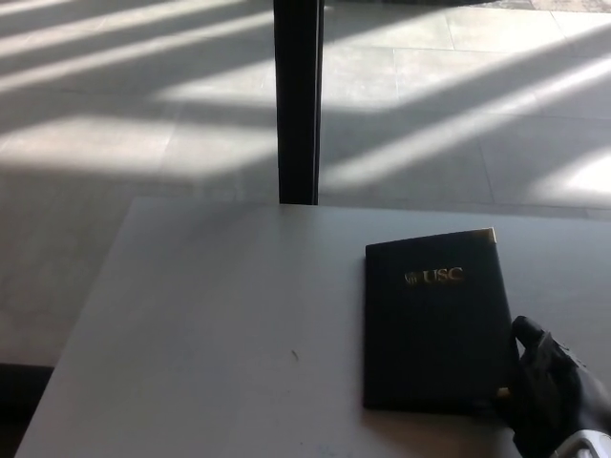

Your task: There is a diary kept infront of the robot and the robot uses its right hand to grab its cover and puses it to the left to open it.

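Black and almost closed, the diary [434, 324] lies flat on the grey table [220, 324], toward the table's right side and slightly turned so its top edge slopes up to the right. Gold letters on the upper part of its cover read "USC", with a small gold emblem just left of them that is too small to make out. A gold metal corner shows at the top right of the cover, and another glints at the bottom right, just beside the robot's hand.

The right hand [549, 386] comes in from the lower right of the picture and sits against the diary's lower right corner. One finger points up along the book's right edge, and the rest of the hand is a dark mass at the corner; whether its fingers [527, 334] are clamped on the cover or only touching it, I cannot tell. The cover is slightly raised at its right side. A pale piece of the wrist shows at the very bottom right.

A small dark speck [294, 355] marks the table left of the diary. Beyond the table's far edge a black post [297, 100] stands upright, and the tiled floor [143, 114] behind it is striped with bands of sunlight and shadow.
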